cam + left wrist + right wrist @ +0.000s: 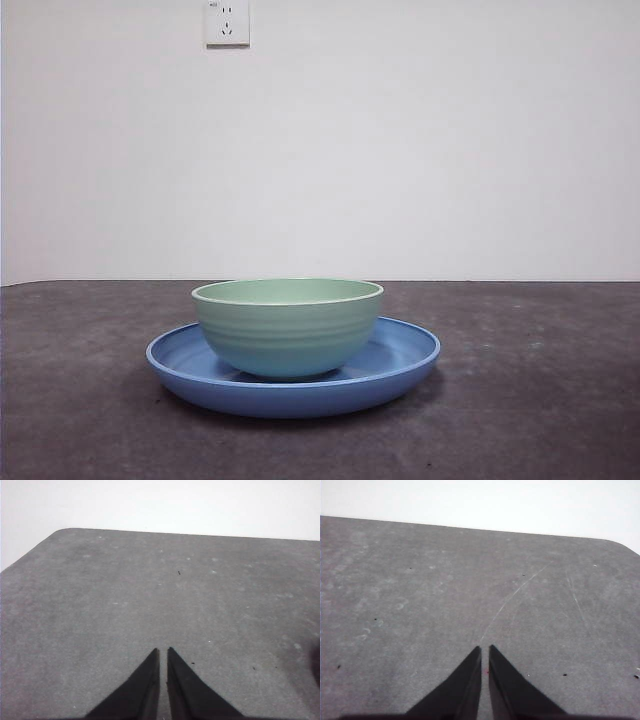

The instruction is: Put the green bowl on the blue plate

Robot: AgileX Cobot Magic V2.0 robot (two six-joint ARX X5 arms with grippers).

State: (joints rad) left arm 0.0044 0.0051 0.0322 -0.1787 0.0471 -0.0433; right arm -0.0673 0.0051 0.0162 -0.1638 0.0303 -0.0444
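Note:
The green bowl [288,325] stands upright inside the blue plate [400,362] at the middle of the table in the front view, and no arm is near them. My left gripper [163,651] hangs shut over bare grey tabletop in the left wrist view. In the right wrist view my right gripper [485,649] is likewise shut with nothing between its jaws. Neither wrist view shows the bowl or the plate.
A white wall with a socket [227,22] rises behind the table's far edge. The grey tabletop [80,400] spreads on both sides of the plate. A rounded table corner [60,531] shows in the left wrist view, another corner [620,545] in the right.

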